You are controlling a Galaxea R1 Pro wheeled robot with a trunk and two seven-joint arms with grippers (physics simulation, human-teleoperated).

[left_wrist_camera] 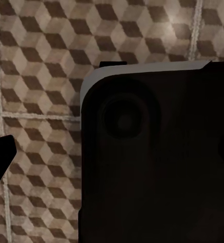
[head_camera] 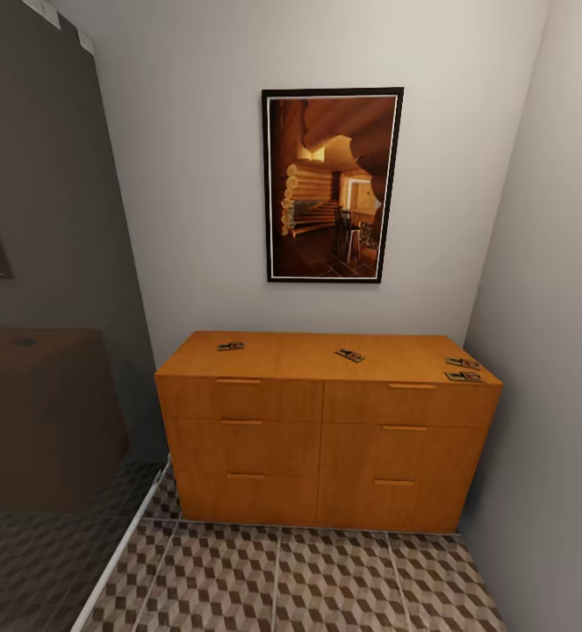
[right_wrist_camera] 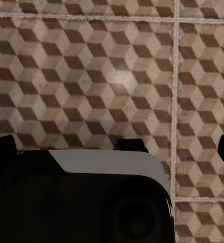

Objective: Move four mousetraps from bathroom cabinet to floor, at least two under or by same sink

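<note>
Four mousetraps (head_camera: 231, 346) lie on top of the cabinet (head_camera: 326, 430): one left, one centre, two touching at the right edge. Drive closer and square up before reaching. Your fingers look open on both hands.

You have open bathroom floor (head_camera: 326, 579) in front of the cabinet (head_camera: 326, 430), with nothing standing on the tiles. The cabinet top is reachable from above; four mousetraps (head_camera: 349, 355) lie flat on it, well apart except two at the right end. The right wall (head_camera: 554, 351) crowds that end. A dark glass panel (head_camera: 53, 307) hems the left.
</note>
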